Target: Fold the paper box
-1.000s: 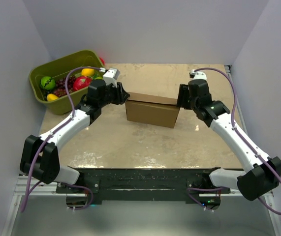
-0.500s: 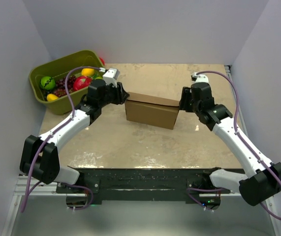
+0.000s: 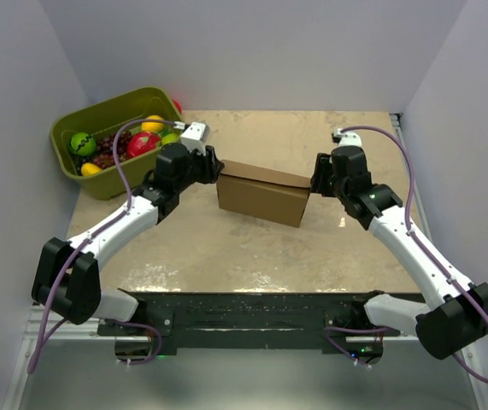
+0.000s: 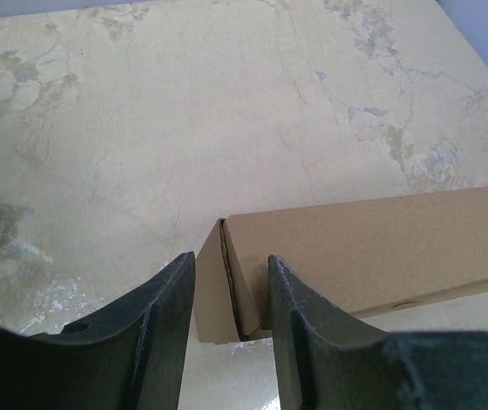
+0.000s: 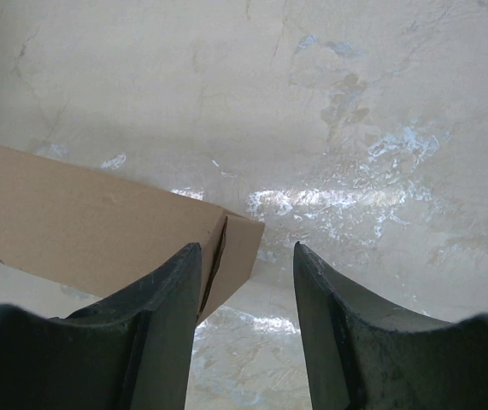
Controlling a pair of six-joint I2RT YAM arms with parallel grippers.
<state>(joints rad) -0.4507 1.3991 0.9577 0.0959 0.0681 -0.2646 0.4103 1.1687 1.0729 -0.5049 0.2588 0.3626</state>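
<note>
Top external view has the paper box (image 3: 263, 195) lying closed and shallow in the middle of the table (image 3: 226, 256), its long side running across between my two arms. My left gripper (image 3: 215, 168) is at its left end and my right gripper (image 3: 316, 175) at its right end. An olive bin (image 3: 66, 147) of toy fruit sits well off to the far left.

Both pairs of jaws are parted. In the left wrist view the box's end wall, with its open seam, sits in the gap between my fingers (image 4: 154, 325), but I cannot tell whether either one touches it. In the right wrist view the end corner lies against my left-hand finger (image 5: 162, 307), with bare table filling the rest of the gap, so nothing is grasped there.

I judge the step to be squaring and seating the end walls. To do it well, I should press from both ends together so the box does not slide or skew. I should keep the fingers low on the end walls rather than on the lid, and watch that the seams close instead of buckling.

Compared with a second ago, my right arm has shifted slightly away from the end and its jaws have narrowed. My left gripper has stayed in place and opened a little. The box itself has hardly moved.
</note>
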